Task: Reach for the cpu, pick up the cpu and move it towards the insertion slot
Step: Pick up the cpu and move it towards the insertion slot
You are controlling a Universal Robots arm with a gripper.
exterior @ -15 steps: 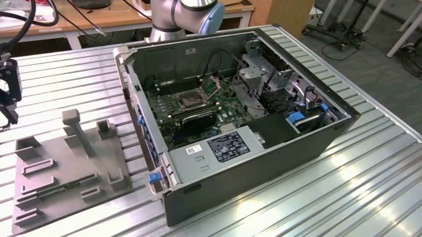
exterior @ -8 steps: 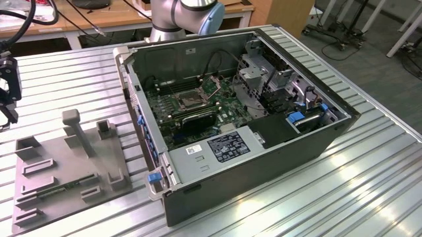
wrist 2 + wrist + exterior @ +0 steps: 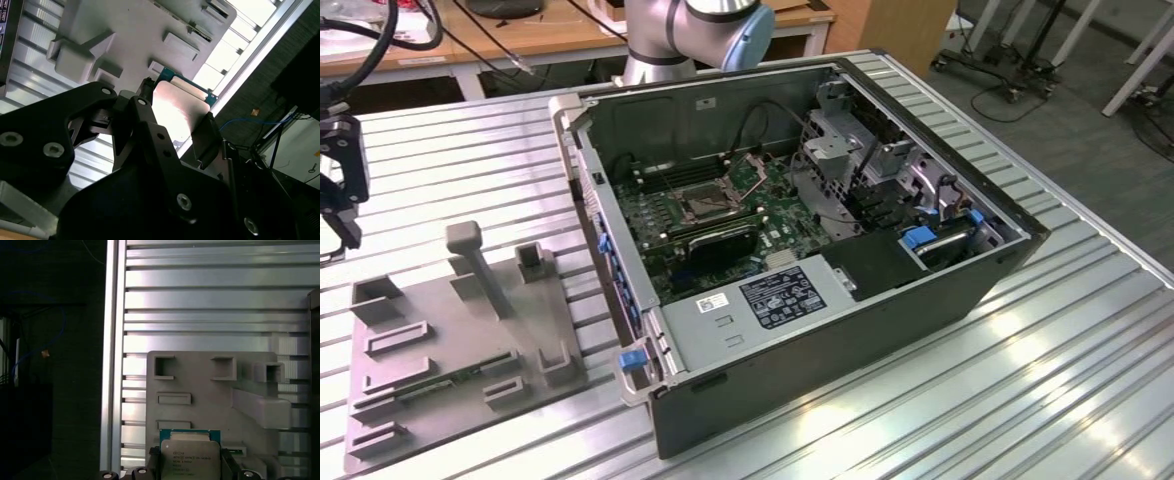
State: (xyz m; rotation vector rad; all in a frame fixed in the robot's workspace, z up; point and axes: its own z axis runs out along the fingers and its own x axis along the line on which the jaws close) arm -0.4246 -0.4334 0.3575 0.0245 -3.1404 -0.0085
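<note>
The cpu [image 3: 190,456], a silvery square chip with a green rim, sits between the black fingers of my gripper [image 3: 190,462], which is shut on it. In the second wrist view the cpu [image 3: 181,107] is clamped from both sides by the fingers [image 3: 204,134], above the grey fixture plate [image 3: 125,40]. In the exterior view my gripper [image 3: 334,185] hangs at the far left edge, above the table and left of the fixture. The insertion slot [image 3: 700,205], a dark square socket in a metal frame, lies on the green motherboard [image 3: 774,235] inside the open case, well to the exterior view's right of my gripper.
The grey fixture plate [image 3: 454,335] with posts and recesses lies on the ribbed metal table [image 3: 1067,380]; a narrow green board strip [image 3: 454,378] rests in it. The black computer case [image 3: 854,340] stands open, with drive cages and cables inside. The table's edge rail [image 3: 112,340] borders dark floor.
</note>
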